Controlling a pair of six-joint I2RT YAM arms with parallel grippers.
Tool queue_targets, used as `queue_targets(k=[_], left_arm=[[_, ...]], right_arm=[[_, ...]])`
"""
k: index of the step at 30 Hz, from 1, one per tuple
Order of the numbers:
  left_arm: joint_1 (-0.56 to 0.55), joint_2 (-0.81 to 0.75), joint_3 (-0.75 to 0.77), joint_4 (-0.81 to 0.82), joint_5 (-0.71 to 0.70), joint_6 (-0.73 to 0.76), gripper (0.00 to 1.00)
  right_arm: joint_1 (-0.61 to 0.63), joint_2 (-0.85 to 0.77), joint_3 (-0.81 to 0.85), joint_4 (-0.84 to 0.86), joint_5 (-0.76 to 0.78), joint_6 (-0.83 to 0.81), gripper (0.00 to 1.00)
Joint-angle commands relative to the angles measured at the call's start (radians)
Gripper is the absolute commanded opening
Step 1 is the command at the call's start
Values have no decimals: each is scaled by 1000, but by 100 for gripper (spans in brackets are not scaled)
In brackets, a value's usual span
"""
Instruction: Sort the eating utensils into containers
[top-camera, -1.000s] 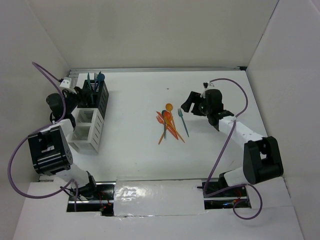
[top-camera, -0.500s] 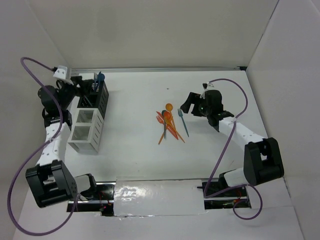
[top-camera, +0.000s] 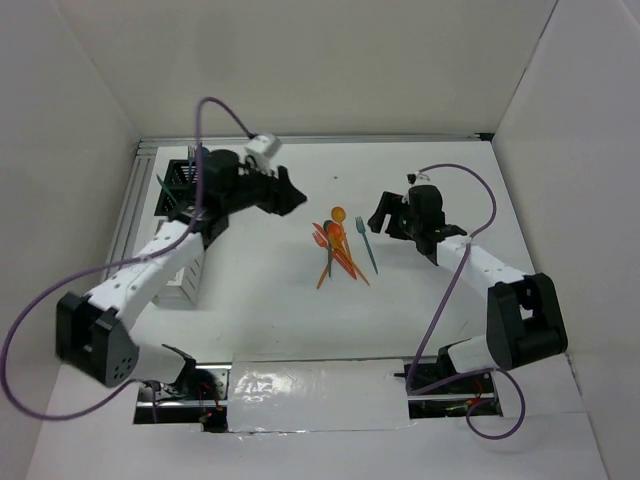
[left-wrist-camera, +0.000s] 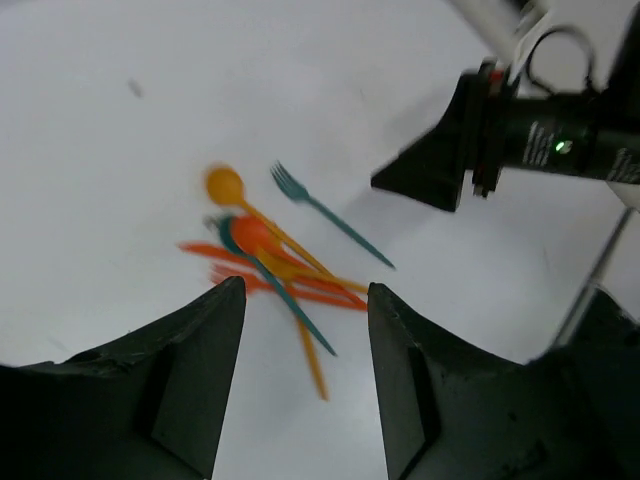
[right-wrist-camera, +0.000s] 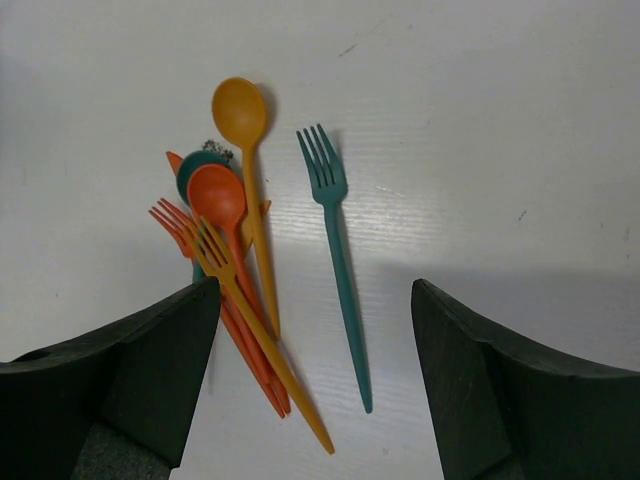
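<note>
Both grippers were empty, jaws apart. The left gripper (left-wrist-camera: 305, 300) hovered near the utensil pile (top-camera: 335, 248); the right gripper (right-wrist-camera: 313, 290) hung over a teal fork (right-wrist-camera: 336, 250) lying just beside that pile. Most sorting seemed left to do, as the pile lay well apart from the containers (top-camera: 176, 176) at far left. Only the top view showed those bins, one seemingly holding a teal piece (top-camera: 160, 186). The right wrist view told spoons from forks most clearly.

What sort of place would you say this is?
Likely a robot lab test cell: white panel walls around a table, left arm and right arm mounted at its edge, plastic utensils staged for sorting.
</note>
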Motion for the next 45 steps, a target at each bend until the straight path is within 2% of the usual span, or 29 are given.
queue_targets(k=[1,4,5,8,13,16,22,29,36,45], left_arm=[[-91,172,-6,-141,-49,-151,64],[-135,272,-21,-119,-11,-222,60],[-138,302,-55,-58,21,-237,59],[-149,341,-63,-15,11,-262,57],[-178,462,31,-38,0,-253,56],[-215,559,63,-44,-53,-279,54],[-220,579,-2,17,-119,-326,53],[-220,637,17,51,-124,-325,51],[-221,686,25,85,-132,-328,41],[-238,738,61,46,-207,-351,39]], right_arm=[[2,-14,-28,6,27,-2,83],[2,-31,-39,6,37,3,84],[1,-32,-48,6,37,6,84],[-4,-51,-70,6,37,17,84],[-1,-51,-81,6,37,23,84],[-7,-45,-81,6,48,18,85],[-16,-29,-81,6,37,9,85],[-18,-14,-71,6,7,13,85],[-16,-26,-93,6,26,26,85],[-18,-38,-102,6,36,29,85]])
